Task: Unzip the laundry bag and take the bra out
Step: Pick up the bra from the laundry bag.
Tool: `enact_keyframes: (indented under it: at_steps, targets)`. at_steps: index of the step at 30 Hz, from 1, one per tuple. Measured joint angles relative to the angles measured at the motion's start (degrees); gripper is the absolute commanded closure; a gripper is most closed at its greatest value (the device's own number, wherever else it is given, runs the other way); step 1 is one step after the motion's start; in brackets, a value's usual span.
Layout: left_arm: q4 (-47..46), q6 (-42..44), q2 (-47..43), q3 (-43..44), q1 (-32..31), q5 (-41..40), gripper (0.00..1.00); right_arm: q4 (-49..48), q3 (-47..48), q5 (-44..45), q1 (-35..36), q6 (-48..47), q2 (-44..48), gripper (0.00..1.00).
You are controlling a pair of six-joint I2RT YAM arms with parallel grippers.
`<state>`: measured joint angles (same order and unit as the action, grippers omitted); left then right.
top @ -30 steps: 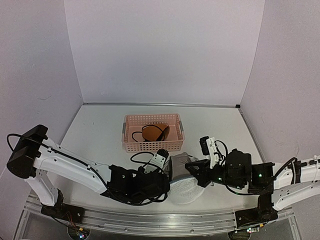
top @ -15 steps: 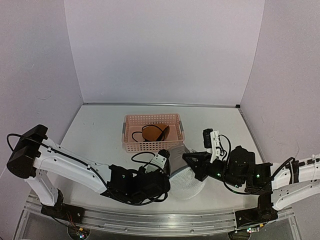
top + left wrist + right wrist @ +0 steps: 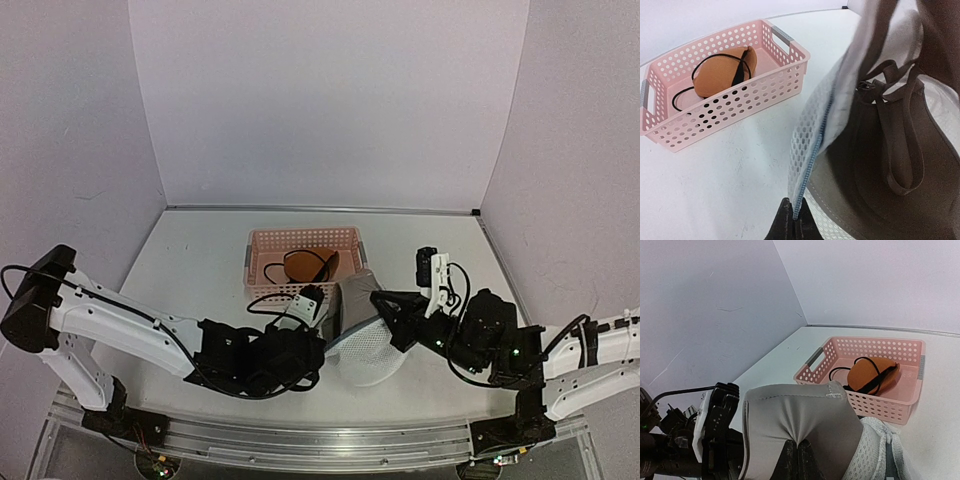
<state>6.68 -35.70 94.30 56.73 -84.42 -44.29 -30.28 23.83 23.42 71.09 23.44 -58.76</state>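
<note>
Left gripper (image 3: 792,221) clenched on the zip edge of the laundry bag (image 3: 372,358), fingertips pinching the mesh right at the zipper tape. Bag sits just on the near side of the pink basket (image 3: 300,234), off its right front corner, between the two grippers. Zip is open, with the mesh flap standing up on the left-gripper side. Bra (image 3: 795,412), taupe, is partly out of the opening: cup and straps lie inside the bag in the left wrist view, upper fabric bunched above the mesh. Right gripper (image 3: 797,452) clamped on that bunched fabric, just nearer than the basket's right front corner. Basket holds an orange padded piece (image 3: 303,264) with a black strap.
</note>
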Motion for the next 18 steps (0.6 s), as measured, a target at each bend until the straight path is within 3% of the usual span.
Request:
enact_keyframes:
  at_steps: [8,18]
  targets:
    - [-3.74,-1.33,-4.15,-3.02,1.73,2.05,1.0,-3.17,-1.42,0.96,0.28,0.63,3.26,1.0]
    - [-4.74,1.27,-2.58,-1.4,1.75,5.66,1.0,-13.94,-5.9,0.57,0.31,0.0,2.73,1.0]
